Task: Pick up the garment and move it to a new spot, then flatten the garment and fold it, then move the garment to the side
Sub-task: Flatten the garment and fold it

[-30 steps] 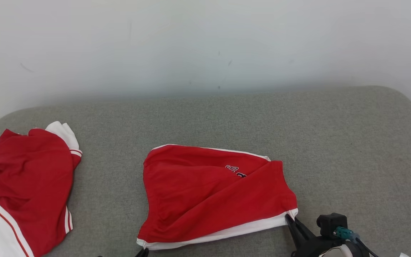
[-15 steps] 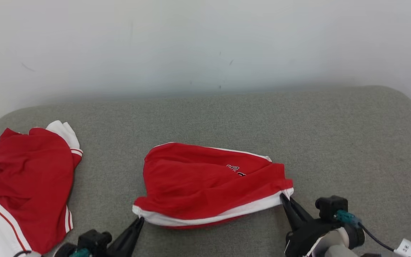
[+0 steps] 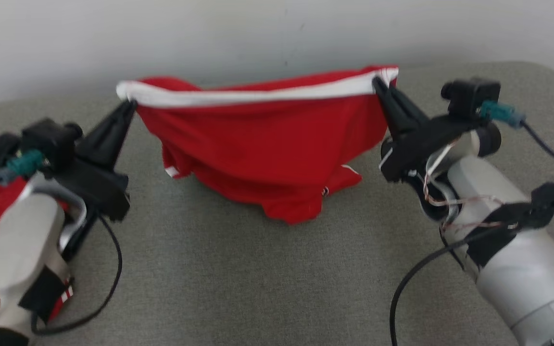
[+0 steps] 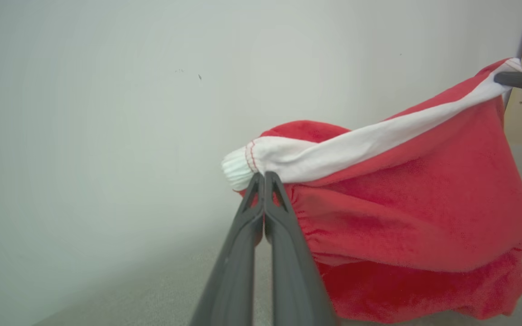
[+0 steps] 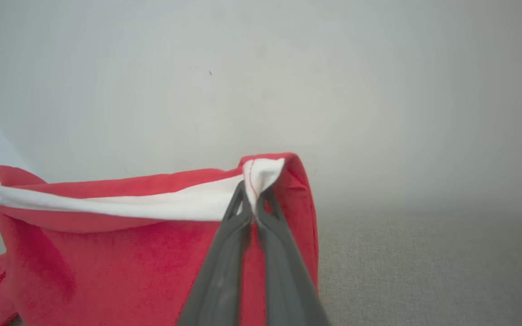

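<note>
Both ends of the white hem (image 3: 258,94) were pinched, left gripper (image 3: 130,103) and right gripper (image 3: 377,82) clamped tight; the garment (image 3: 258,149) (apparently soft, light) sagged limply between them.

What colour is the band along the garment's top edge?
White band on the red garment; clearest in left wrist view.

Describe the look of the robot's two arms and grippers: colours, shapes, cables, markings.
The left gripper and right gripper each have two long, dark, tapering fingers. Black camera blocks with teal plugs sit at the wrists. The forearms are smooth, pale grey tubes. Black cables trail from both; thin coppery wires cross the right wrist. A red-and-white striped patch marks the left forearm.
</note>
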